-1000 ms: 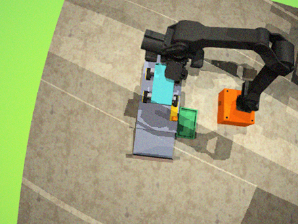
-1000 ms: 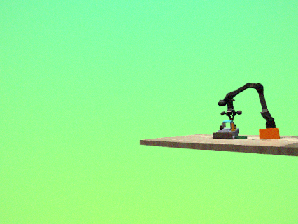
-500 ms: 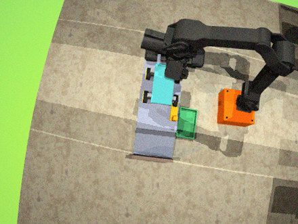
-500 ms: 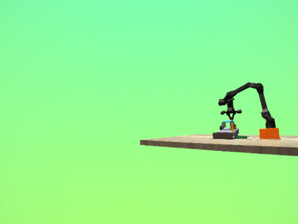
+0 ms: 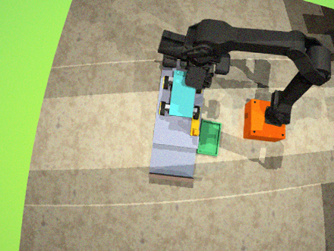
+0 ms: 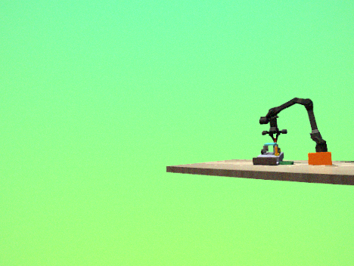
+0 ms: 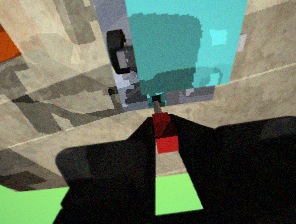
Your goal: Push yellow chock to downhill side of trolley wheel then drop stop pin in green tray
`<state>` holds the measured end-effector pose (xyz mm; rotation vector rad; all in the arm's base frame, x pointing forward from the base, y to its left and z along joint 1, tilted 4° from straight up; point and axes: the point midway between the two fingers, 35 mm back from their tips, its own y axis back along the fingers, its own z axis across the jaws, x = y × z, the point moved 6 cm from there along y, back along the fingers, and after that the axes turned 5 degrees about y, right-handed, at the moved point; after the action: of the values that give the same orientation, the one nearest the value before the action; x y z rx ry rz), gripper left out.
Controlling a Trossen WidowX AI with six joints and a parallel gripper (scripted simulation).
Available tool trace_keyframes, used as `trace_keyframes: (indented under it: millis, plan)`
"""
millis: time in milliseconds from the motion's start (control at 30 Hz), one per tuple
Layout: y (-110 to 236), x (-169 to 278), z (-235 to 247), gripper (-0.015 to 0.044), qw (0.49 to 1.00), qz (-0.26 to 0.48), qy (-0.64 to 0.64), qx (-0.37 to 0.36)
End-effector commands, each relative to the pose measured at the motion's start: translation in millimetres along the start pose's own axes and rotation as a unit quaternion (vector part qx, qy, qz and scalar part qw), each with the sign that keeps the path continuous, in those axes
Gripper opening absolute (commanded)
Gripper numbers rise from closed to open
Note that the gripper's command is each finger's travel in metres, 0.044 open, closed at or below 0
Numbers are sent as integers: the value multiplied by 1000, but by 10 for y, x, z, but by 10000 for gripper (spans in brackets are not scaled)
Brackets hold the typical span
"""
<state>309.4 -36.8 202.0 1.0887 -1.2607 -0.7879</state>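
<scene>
Pincer [image 7: 167, 145] clamped on the red stop pin [image 7: 164, 131] low in the middle of the wrist view, just off the blue trolley [image 7: 187, 42]: might roll down if the yellow chock [image 5: 194, 127] sits loose, or miss the green tray [image 5: 209, 137].

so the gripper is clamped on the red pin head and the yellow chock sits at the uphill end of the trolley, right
Not quite. The gripper is shut on the red pin head, as the wrist view shows, but the yellow chock sits at the downhill end of the trolley, by the wheel next to the green tray. The top view shows this.
</scene>
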Motion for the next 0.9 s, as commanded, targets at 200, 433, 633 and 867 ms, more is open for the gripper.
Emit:
trace_keyframes:
  millis: [200,433,633,867]
  plan:
    - [76,37,-2,0,1000,3,-4,4]
    - [42,148,12,0,1000,4,-4,4]
    - [32,268,25,0,1000,4,-4,4]
    - [37,335,46,0,1000,5,-4,4]
